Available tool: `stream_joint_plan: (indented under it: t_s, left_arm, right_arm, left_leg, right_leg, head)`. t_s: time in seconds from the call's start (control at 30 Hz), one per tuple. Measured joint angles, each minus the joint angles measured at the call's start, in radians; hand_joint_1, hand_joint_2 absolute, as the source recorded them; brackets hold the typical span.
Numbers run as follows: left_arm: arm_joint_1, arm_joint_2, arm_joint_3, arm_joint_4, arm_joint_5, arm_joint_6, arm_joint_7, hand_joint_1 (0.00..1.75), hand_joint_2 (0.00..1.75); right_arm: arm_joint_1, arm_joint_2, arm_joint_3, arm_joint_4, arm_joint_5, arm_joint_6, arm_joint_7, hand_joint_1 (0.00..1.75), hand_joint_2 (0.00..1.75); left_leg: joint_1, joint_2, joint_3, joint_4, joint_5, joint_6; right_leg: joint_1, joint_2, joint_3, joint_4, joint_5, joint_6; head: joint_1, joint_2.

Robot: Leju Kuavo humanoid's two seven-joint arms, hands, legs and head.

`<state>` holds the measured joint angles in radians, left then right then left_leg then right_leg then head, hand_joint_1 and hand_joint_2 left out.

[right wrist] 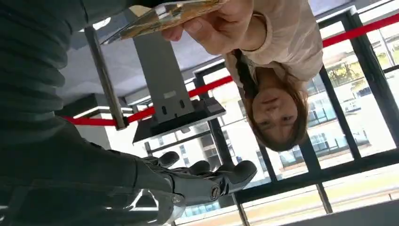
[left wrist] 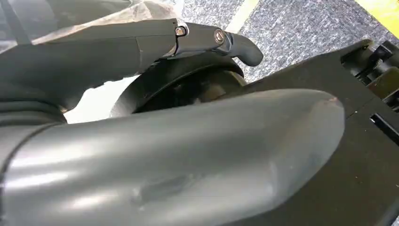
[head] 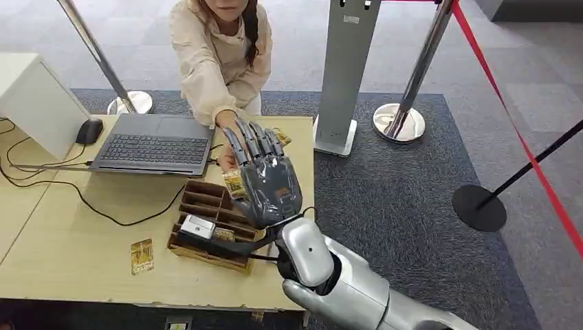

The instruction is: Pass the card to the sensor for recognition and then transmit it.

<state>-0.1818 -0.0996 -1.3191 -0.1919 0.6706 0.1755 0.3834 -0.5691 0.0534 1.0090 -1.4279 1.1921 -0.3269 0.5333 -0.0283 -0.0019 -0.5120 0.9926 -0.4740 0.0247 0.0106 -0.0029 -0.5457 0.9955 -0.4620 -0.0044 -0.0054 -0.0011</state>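
The right hand (head: 265, 180) reaches over the counter (head: 69, 240) toward the person's hand (head: 225, 141), fingers spread and straight, apparently so the card (head: 234, 184) at its thumb side can be handed over. The person's fingers pinch the card's far edge; whether the robot's thumb pinches it too, I cannot tell. Below sits a brown divided box (head: 206, 227). Another card (head: 141, 256) lies flat nearby. The left hand (left wrist: 164, 155) has fingers apart, holding nothing.

No text, label or number is legible — the cards' print is too small to read.
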Motion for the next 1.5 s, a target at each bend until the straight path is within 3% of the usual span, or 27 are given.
stream_joint_plan:
  t_s: [0.03,0.07,0.37,1.03,1.37,1.5]
  left_arm:
    - [0.000,-0.001,0.000,0.000,0.000,0.000,0.000,0.00,0.00]
    - [0.000,-0.002,0.000,0.000,0.000,0.001,0.000,0.00,0.00]
    - [-0.001,-0.005,0.000,0.003,-0.005,0.002,-0.002,0.00,0.00]
    - [0.000,-0.005,0.000,0.004,-0.005,0.009,-0.001,0.00,0.00]
    - [0.004,-0.006,0.000,0.004,0.010,0.021,-0.010,0.00,0.00]
    - [0.013,-0.003,0.001,0.005,0.018,0.024,-0.044,0.00,0.00]
  right_arm:
    - [-0.002,0.003,0.003,0.005,-0.003,0.001,-0.002,1.69,1.75]
    - [-0.004,0.006,0.005,0.010,-0.010,0.003,-0.002,1.75,1.75]
    - [-0.011,0.020,0.018,0.052,-0.053,0.027,0.000,1.75,1.75]
    - [-0.031,0.021,0.024,0.093,-0.062,0.008,0.015,1.75,1.75]
    - [-0.016,-0.042,-0.004,-0.039,-0.012,-0.035,0.043,1.75,1.75]
    - [0.017,-0.084,-0.027,-0.123,0.018,-0.060,0.054,1.75,1.75]
  left_leg:
    - [0.000,0.000,0.000,0.000,0.000,0.000]
    - [0.000,0.000,0.000,0.000,0.000,0.000]
    - [0.000,0.000,0.000,0.000,0.000,0.000]
    - [0.000,0.000,0.000,0.000,0.000,0.000]
    - [0.000,0.000,0.000,0.000,0.000,0.000]
    - [0.000,0.000,0.000,0.000,0.000,0.000]
  right_leg:
    - [0.000,0.000,0.000,0.000,0.000,0.000]
    - [0.000,0.000,0.000,0.000,0.000,0.000]
    - [0.000,0.000,0.000,0.000,0.000,0.000]
    - [0.000,0.000,0.000,0.000,0.000,0.000]
    - [0.000,0.000,0.000,0.000,0.000,0.000]
    - [0.000,0.000,0.000,0.000,0.000,0.000]
  head:
    - [0.000,0.000]
    - [0.000,0.000]
    - [0.000,0.000]
    - [0.000,0.000]
    - [0.000,0.000]
    - [0.000,0.000]
